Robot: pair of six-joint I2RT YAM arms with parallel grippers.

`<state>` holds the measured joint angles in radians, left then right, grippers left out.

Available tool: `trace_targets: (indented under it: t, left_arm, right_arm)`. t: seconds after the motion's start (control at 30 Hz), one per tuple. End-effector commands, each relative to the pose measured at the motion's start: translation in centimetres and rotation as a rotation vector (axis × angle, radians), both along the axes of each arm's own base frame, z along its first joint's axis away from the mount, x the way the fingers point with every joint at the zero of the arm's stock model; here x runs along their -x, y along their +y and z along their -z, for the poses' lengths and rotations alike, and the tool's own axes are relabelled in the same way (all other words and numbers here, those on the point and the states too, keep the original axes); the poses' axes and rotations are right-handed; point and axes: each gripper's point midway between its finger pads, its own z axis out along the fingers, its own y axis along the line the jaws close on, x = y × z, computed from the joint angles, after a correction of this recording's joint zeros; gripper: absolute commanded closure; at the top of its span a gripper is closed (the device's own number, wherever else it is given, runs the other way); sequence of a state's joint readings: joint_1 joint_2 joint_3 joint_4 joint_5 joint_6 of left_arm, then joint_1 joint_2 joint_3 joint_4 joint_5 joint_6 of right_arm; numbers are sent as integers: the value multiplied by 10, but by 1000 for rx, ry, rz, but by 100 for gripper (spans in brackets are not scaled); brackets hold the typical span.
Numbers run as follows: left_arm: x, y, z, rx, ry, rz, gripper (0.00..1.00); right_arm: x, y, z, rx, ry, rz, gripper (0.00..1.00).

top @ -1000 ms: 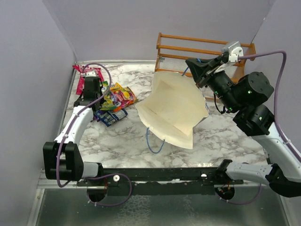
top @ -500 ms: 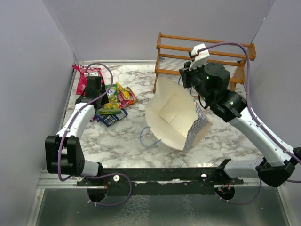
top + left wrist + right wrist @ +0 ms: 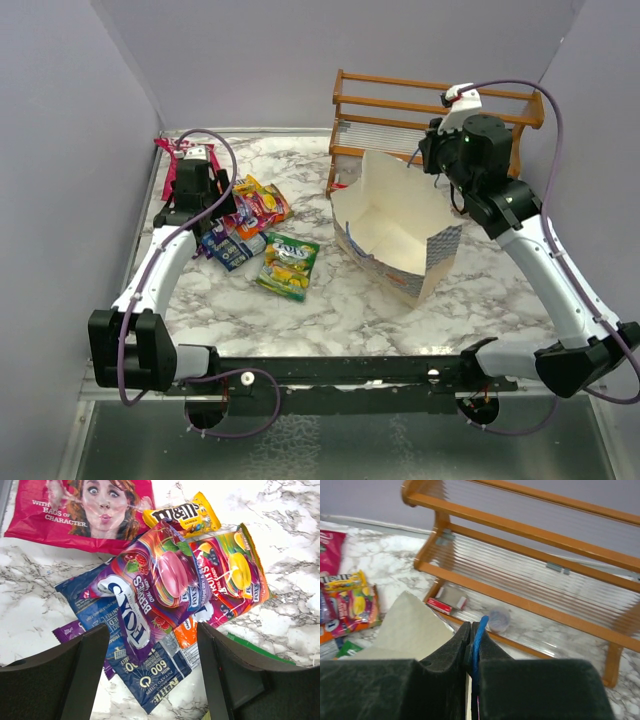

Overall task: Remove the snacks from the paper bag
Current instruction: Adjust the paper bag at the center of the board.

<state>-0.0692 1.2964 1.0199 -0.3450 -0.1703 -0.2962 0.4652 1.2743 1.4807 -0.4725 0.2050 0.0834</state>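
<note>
Green-yellow packet [image 3: 289, 266] newly out near paper bag [image 3: 400, 235]; right fingers [image 3: 445, 655] tight on its cord [image 3: 479, 640], left fingers [image 3: 90, 655] apart.

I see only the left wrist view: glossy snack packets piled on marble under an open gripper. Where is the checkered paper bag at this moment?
Observer: The blue-and-white checkered paper bag rests in front of the wooden rack, its mouth open toward the top camera.
Operator: Does the right gripper hold it?
Observer: Yes, the right gripper is shut on its thin blue cord handle.
Operator: Is any snack inside?
Observer: None shows in the cream interior that the top view sees.
</note>
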Motion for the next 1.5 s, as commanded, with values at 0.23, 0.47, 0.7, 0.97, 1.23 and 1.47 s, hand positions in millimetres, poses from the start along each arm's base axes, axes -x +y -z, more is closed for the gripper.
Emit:
trace_targets:
  t: [0.23,0.47,0.7,0.97,1.23,1.47]
  left_arm:
    - [4,-25,-31,38,-130,157,25]
    - [11,-39,-65,36,-264,253,24]
    - [9,-61,-129,77,-375,369,24]
    - [15,-90,-194,173,-479,499,22]
    - [46,-127,-183,343,-430,647,21]
    - [87,-201,-170,622,-397,877,21]
  right_arm:
    - [-10,-58,4,94,1,166,52]
    - [14,-53,-44,36,-89,93,0]
    - [71,-71,-110,-51,-326,77,1]
    - [48,-64,-64,-62,-189,103,0]
    - [51,-23,-60,-227,-64,-51,24]
    - [65,12,-64,-314,64,-219,30]
